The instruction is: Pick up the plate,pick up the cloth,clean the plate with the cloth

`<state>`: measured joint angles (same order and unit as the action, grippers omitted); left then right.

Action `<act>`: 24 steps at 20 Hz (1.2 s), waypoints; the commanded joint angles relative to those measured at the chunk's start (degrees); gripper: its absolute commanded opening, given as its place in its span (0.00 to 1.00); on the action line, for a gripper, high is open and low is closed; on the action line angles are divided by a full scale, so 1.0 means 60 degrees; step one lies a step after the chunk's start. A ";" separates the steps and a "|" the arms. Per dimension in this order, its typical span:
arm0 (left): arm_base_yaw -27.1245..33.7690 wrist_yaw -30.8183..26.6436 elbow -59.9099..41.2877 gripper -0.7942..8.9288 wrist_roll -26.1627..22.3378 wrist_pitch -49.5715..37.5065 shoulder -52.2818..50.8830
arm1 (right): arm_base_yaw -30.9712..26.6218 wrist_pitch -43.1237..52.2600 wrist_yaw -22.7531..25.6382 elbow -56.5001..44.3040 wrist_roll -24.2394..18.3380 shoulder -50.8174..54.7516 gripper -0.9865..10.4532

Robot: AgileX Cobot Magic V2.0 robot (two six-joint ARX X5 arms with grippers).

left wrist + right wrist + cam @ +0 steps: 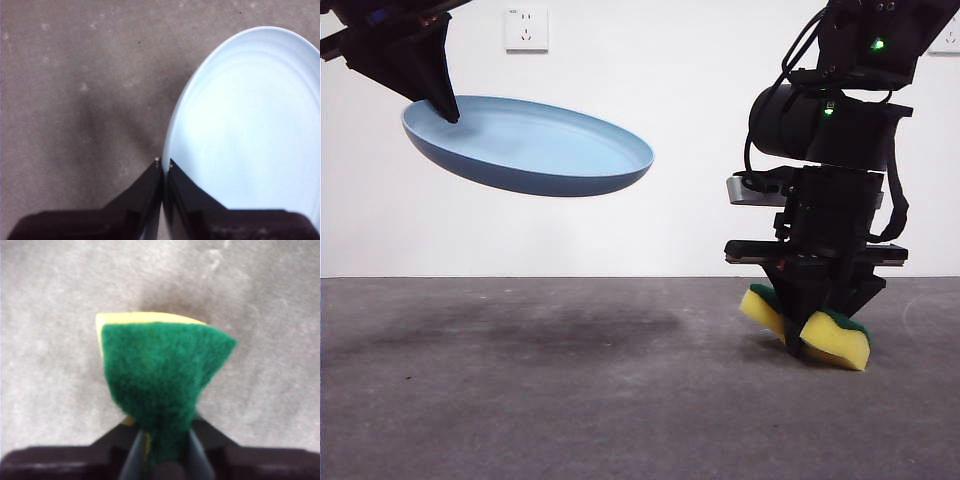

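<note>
Front view: light-blue plate (528,145) hung tilted, well above the grey surface (570,400), pinched at its rim by the left hand (448,112). Right hand (807,335) was low, squeezing the yellow sponge (835,340) at the surface.

Left wrist view: left hand (163,167) pressed together on the plate (245,130) rim.

Right wrist view: right hand (162,440) pinched the sponge (162,370), green face toward the camera.

Judgement: lift the sponge clear first, keep the plate steady, and bring the sponge flat onto the plate's inner face.
</note>
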<state>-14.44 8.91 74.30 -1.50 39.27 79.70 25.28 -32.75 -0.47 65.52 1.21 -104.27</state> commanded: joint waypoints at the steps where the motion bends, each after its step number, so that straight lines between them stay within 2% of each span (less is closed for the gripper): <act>1: -0.0036 -0.0040 0.0004 0.07 -0.0036 -0.0226 0.0069 | 0.0062 0.0047 -0.0113 -0.0015 -0.0044 0.0200 0.07; 6: -0.0215 -0.0474 0.0004 0.07 -0.0007 -0.0277 0.0452 | 0.0248 -0.0131 -0.0466 0.0230 0.0149 0.1741 0.07; 10: -0.0637 -0.0470 0.0004 0.07 0.0313 -0.0430 0.0823 | 0.0550 -0.0029 -0.2233 0.0230 0.0616 0.3340 0.07; 12: -0.1013 -0.0474 0.0004 0.07 0.0543 -0.0674 0.0885 | 0.0816 0.0138 -0.2721 0.0230 0.0736 0.3901 0.07; 16: -0.2069 -0.0539 0.0004 0.07 0.1013 -0.1566 0.0885 | 0.1304 0.0266 -0.2710 0.0230 0.0984 0.4197 0.07; 20: -0.3384 -0.1508 0.0004 0.07 0.1056 -0.2364 0.0885 | 0.1625 0.0430 -0.2612 0.0230 0.1155 0.3960 0.07; 24: -0.3989 -0.1475 0.0004 0.07 0.1075 -0.2736 0.0885 | 0.1818 0.0448 -0.2597 0.0230 0.1133 0.3843 0.07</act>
<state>-38.13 0.19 74.30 4.16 23.64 84.97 35.81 -30.30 -16.29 66.98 7.70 -80.58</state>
